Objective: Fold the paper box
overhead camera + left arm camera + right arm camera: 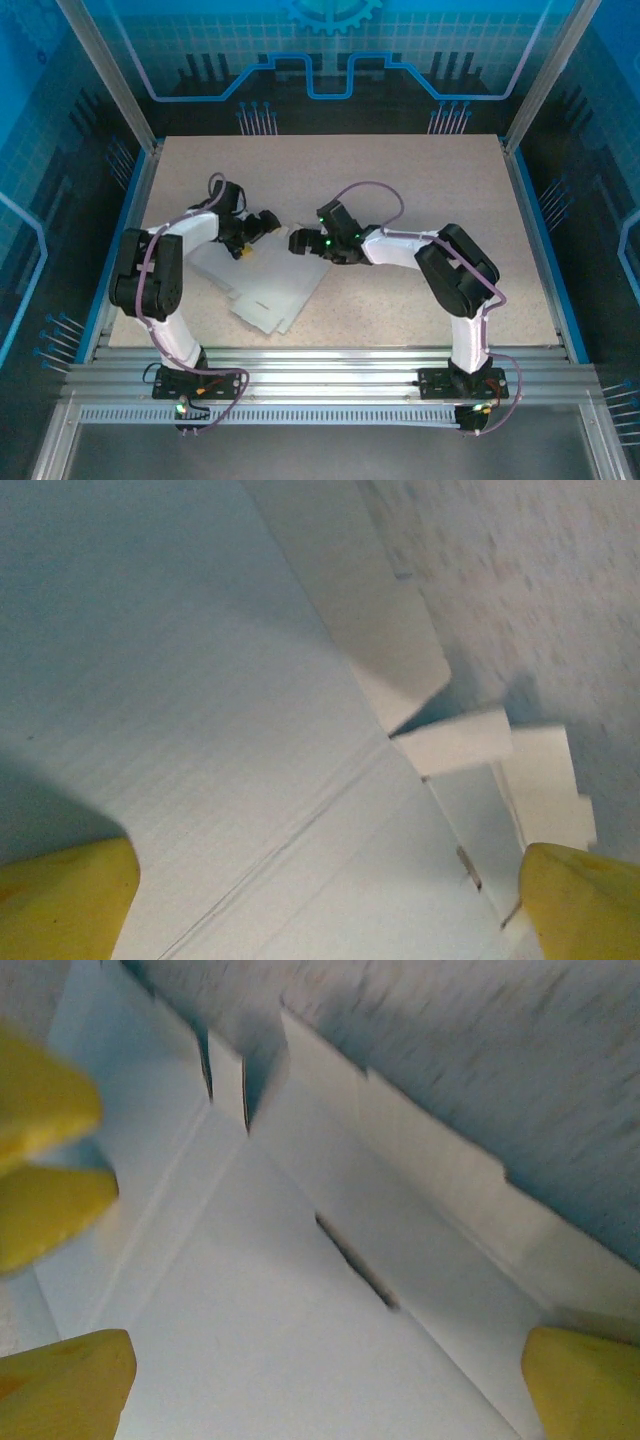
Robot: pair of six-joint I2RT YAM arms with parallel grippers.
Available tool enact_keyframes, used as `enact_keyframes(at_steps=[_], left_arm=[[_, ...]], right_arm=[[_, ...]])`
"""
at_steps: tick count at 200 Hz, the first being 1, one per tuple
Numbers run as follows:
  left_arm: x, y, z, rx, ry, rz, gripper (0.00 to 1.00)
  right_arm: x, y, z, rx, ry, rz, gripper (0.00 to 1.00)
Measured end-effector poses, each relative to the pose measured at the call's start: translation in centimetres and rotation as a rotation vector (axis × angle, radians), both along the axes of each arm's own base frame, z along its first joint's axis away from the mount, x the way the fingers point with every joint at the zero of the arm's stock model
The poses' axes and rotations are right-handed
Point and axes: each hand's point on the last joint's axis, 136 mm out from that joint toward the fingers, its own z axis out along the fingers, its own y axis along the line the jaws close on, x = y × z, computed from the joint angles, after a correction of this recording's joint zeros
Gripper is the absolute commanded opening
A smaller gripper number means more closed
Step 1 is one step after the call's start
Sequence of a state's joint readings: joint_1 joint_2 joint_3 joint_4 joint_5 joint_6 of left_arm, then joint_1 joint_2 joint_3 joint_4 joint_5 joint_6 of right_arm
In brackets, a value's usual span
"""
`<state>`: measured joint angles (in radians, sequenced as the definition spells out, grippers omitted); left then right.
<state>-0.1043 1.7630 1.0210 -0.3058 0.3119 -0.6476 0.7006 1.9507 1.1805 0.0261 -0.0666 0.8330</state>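
Paper box (268, 292) lying on table (420, 180) as flat die-cut sheet, white-grey face up, toward 8 o'clock from table centre. Flaps, creases and slot on show. Left gripper (258, 232) low over sheet's 12 o'clock edge, jaws spread wide, gripping nothing. Right gripper (298, 241) at sheet's 1 o'clock corner, jaws wide too, nothing between. Grippers nose to nose, near each other. Right wrist view: yellow fingers (585, 1385) straddle slotted panel.
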Motion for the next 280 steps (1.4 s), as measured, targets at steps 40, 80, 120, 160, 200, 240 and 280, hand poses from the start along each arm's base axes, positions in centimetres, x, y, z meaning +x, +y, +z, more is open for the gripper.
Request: enact_keyframes(at_steps=[40, 80, 120, 160, 200, 240, 280], left_arm=[[-1.1, -4.0, 1.7, -0.13, -0.018, -0.065, 0.99], [-0.7, -3.6, 5.7, -0.073, -0.102, -0.124, 0.99], [0.5, -1.3, 6.9, 0.03, -0.13, -0.133, 0.99], [0.9, 0.3, 4.9, 0.144, -0.08, -0.14, 0.99], [-0.1, 0.5, 2.3, 0.179, -0.016, -0.152, 0.99], [-2.9, -0.8, -0.1, 0.172, 0.05, -0.201, 0.99], [-5.2, -2.0, -0.5, 0.145, 0.041, -0.224, 0.99]], right_arm=[[3.4, -2.7, 1.7, -0.025, -0.06, -0.005, 1.0], [0.4, -2.8, 4.9, -0.025, -0.126, 0.075, 1.0], [-5.8, -0.8, 4.6, -0.017, -0.111, 0.184, 1.0], [-10.2, 0.7, 2.2, -0.031, -0.04, 0.229, 1.0], [-10.6, -0.2, 0.6, -0.049, 0.003, 0.162, 1.0], [-9.0, -2.0, -1.0, -0.063, 0.042, 0.08, 1.0], [-6.0, -3.7, -1.0, -0.061, 0.042, 0.013, 1.0]])
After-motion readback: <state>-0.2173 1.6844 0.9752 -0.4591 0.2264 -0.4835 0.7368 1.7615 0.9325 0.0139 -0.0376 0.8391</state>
